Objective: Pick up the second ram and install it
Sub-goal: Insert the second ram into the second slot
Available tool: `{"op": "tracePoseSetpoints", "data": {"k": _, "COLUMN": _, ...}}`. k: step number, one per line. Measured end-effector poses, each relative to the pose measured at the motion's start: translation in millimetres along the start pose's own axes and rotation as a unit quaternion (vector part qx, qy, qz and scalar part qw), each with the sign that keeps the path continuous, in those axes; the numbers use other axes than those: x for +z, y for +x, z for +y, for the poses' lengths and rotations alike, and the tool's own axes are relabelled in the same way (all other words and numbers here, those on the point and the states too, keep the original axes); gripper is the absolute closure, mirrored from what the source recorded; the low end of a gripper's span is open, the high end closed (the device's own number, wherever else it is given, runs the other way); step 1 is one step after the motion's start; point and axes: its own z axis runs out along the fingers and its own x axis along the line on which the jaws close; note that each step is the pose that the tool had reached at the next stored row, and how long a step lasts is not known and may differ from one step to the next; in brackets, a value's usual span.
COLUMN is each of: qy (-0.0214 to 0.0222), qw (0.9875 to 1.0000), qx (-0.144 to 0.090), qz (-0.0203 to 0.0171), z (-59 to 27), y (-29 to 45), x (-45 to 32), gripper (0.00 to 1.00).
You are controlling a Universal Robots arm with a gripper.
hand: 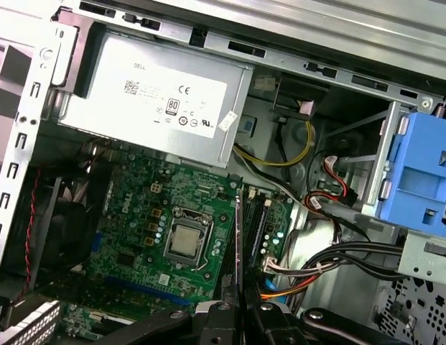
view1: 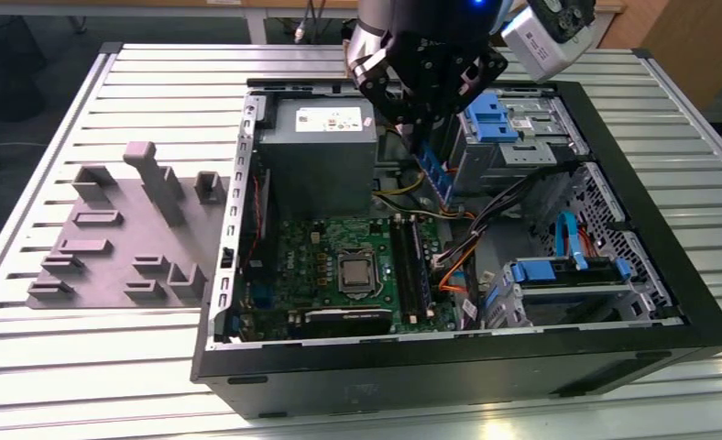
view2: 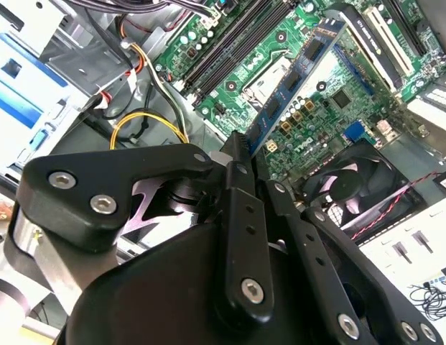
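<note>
My gripper (view1: 426,137) hangs over the open computer case (view1: 654,229), shut on the second ram (view1: 436,180), a thin blue-green stick that points down from the fingers. In the second wrist view the second ram (view2: 298,75) reaches out from my gripper (view2: 250,154) over the green motherboard (view2: 352,108). In the first wrist view the second ram (hand: 238,237) is seen edge-on above my gripper (hand: 240,307). The stick is held in the air above the long black memory slots (view1: 410,266), beside the bare processor (view1: 356,272).
A grey power supply (view1: 318,147) sits at the back of the case. Blue drive brackets (view1: 498,119) and bundled cables (view1: 508,197) crowd the exterior view's right. A grey fixture with upright posts (view1: 129,229) stands on the slatted table outside the case.
</note>
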Motion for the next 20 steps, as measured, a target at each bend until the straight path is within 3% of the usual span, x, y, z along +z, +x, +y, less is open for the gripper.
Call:
{"op": "tracePoseSetpoints", "data": {"k": 12, "qy": 0.0, "qw": 0.9999, "qx": 0.011, "qz": 0.0, "z": 0.0, "y": 0.0, "x": 0.1, "gripper": 0.86}}
{"op": "tracePoseSetpoints", "data": {"k": 16, "qy": 0.0, "qw": 0.9996, "qx": 0.029, "qz": -0.0001, "z": 0.0, "y": 0.0, "x": 0.4, "gripper": 0.86}}
{"op": "tracePoseSetpoints", "data": {"k": 20, "qy": -0.0001, "qw": 0.9985, "qx": 0.055, "qz": -0.0002, "z": 0.0, "y": 0.0, "x": 0.9, "gripper": 0.86}}
